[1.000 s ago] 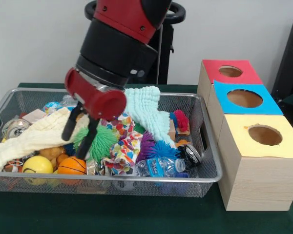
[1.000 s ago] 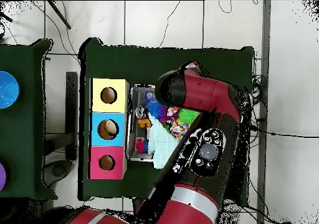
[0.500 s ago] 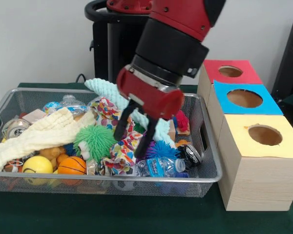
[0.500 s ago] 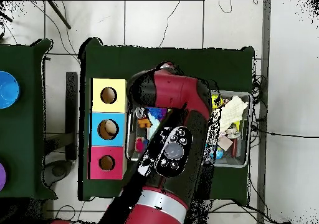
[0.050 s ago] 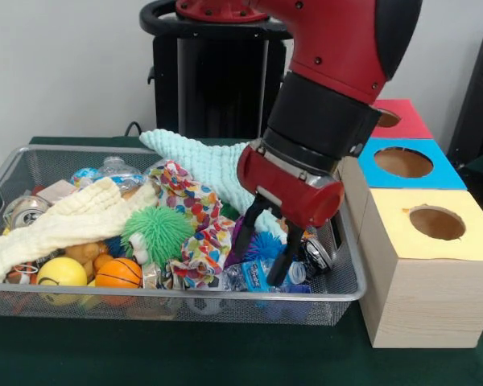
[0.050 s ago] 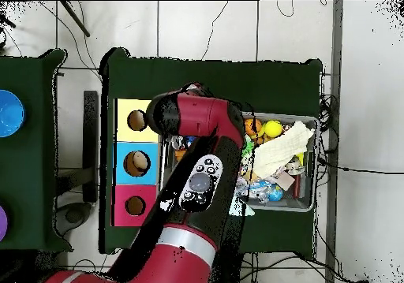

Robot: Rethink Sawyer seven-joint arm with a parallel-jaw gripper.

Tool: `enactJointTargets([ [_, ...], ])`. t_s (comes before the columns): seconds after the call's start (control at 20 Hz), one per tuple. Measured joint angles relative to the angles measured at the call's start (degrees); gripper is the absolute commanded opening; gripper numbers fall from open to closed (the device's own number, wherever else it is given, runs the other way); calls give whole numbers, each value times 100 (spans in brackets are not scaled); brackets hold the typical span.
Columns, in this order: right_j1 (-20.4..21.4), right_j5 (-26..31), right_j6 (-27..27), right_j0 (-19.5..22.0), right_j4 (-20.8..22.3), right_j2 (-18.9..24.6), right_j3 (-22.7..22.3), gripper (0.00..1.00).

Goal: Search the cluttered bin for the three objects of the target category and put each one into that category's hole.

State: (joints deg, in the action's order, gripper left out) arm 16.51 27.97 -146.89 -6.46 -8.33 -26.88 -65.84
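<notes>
My gripper (image 5: 263, 246) hangs open at the right end of the wire bin (image 5: 80, 290), its two black fingers straddling a blue spiky ball (image 5: 266, 244) just above a plastic bottle with a blue label (image 5: 253, 276). Nothing is held. Left of it lie a colourful patterned cloth (image 5: 197, 229), a green spiky ball (image 5: 157, 232), a small basketball (image 5: 117, 273) and a yellow ball (image 5: 61, 272). Three boxes with holes stand to the right: yellow (image 5: 436, 222), blue (image 5: 402, 162) and red (image 5: 406, 121). In the overhead view the arm (image 6: 197, 177) hides the gripper.
A cream towel (image 5: 64, 221) drapes across the bin's left half and a mint towel (image 5: 205, 165) lies over the back. A dark can (image 5: 315, 256) lies by the right wall, a silver can (image 5: 24, 211) at the far left. Overhead, the cream towel (image 6: 280, 147) and yellow ball (image 6: 273, 128) show.
The arm has swept across the bin from its left side to its right end in the front view. The gripper stayed open and empty throughout.
</notes>
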Motion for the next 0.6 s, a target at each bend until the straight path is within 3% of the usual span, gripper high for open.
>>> enactJointTargets([
  [0.6,-265,1,-1,-263,-515,-2,-41,100],
])
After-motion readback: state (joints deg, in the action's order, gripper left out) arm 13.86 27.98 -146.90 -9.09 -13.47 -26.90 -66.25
